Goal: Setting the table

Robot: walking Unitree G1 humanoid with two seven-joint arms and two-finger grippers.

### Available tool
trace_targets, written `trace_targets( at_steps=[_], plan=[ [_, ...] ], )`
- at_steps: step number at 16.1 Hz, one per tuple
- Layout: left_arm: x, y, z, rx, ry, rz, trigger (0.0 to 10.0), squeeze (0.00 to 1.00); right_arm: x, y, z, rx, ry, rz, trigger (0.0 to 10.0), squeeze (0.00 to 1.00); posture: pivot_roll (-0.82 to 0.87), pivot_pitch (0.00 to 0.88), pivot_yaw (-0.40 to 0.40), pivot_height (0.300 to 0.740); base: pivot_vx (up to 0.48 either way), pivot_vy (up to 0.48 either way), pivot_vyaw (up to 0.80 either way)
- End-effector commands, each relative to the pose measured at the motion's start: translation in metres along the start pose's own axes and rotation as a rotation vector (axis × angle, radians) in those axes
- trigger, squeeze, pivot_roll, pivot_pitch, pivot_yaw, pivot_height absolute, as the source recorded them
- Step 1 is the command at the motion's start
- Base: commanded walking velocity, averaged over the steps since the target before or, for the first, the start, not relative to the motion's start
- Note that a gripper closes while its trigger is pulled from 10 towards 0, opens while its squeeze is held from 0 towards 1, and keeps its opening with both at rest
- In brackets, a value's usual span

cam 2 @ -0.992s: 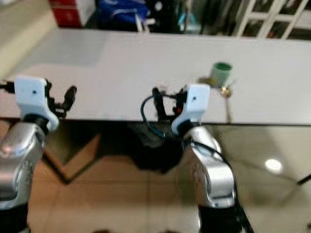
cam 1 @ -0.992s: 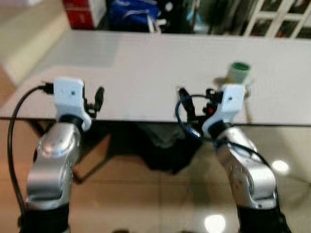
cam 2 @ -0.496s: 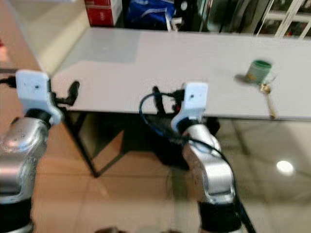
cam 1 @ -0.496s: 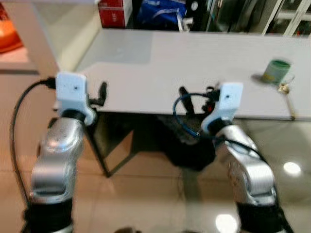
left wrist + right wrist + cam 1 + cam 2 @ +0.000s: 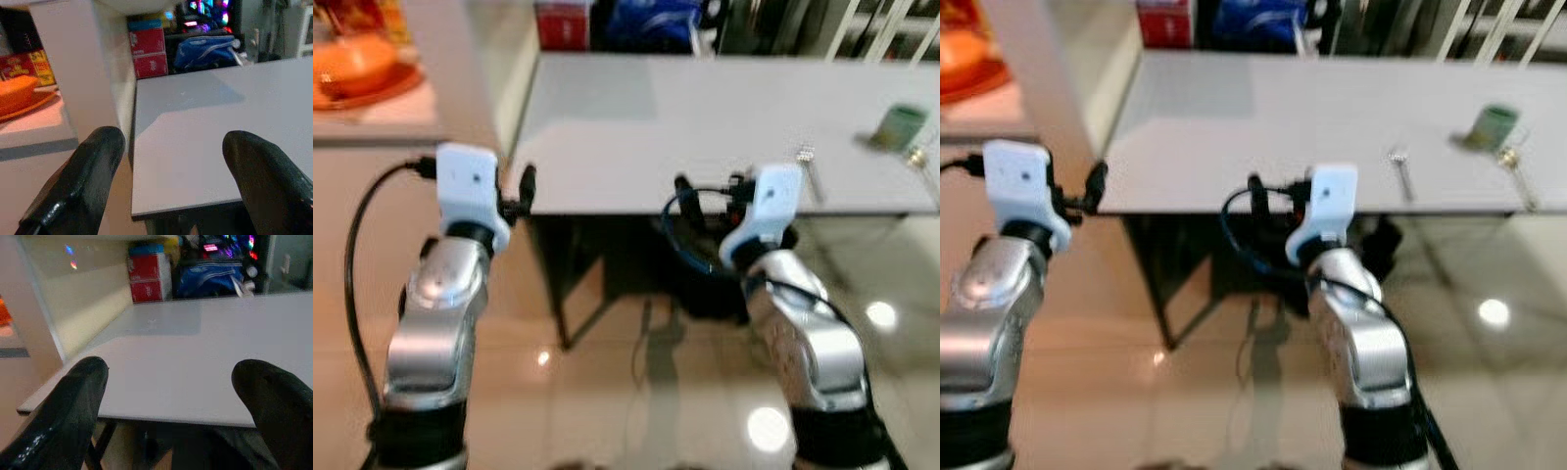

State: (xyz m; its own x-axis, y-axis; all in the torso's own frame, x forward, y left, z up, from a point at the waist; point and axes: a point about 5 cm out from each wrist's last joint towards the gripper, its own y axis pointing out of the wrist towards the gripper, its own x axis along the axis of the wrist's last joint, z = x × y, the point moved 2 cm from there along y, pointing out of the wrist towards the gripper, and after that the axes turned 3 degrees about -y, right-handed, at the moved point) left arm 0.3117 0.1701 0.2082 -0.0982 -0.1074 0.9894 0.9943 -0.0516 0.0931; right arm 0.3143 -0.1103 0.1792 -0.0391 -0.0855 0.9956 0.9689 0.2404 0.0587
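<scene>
Fork (image 5: 1398, 171) flat on table (image 5: 1263, 127), long axis running away from robot.

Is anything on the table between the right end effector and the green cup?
Yes: a small piece of metal cutlery lies on the white table between the open right end effector and the green cup.

The robot has turned toward its left, so the whole scene has slid to the right. A counter (image 5: 382, 117) with an orange dish (image 5: 357, 69) has come into view on the left, and a fork (image 5: 1398, 166) now shows near the green cup (image 5: 1492, 124).
</scene>
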Motion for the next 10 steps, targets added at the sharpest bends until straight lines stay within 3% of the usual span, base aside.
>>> trace_targets(
  at_steps=[1, 5, 10],
  plan=[
    [0.001, 0.000, 0.002, 0.011, 0.012, -0.007, 10.0, 0.00, 0.005, 0.002, 0.000, -0.001, -0.007, -0.018, 10.0, 0.00, -0.01, 0.020, -0.015, 0.740, 0.000, 0.480, 0.00],
    [-0.003, -0.001, -0.009, -0.025, 0.009, 0.003, 10.0, 0.00, 0.002, -0.003, 0.005, 0.071, -0.032, 0.001, 10.0, 0.00, -0.01, 0.023, -0.008, 0.740, 0.000, 0.480, 0.00],
    [-0.001, -0.001, -0.008, -0.019, 0.006, -0.004, 10.0, 0.00, 0.006, 0.002, 0.004, 0.078, -0.030, -0.018, 10.0, 0.00, -0.01, 0.015, -0.013, 0.740, 0.000, 0.480, 0.00]
  ],
)
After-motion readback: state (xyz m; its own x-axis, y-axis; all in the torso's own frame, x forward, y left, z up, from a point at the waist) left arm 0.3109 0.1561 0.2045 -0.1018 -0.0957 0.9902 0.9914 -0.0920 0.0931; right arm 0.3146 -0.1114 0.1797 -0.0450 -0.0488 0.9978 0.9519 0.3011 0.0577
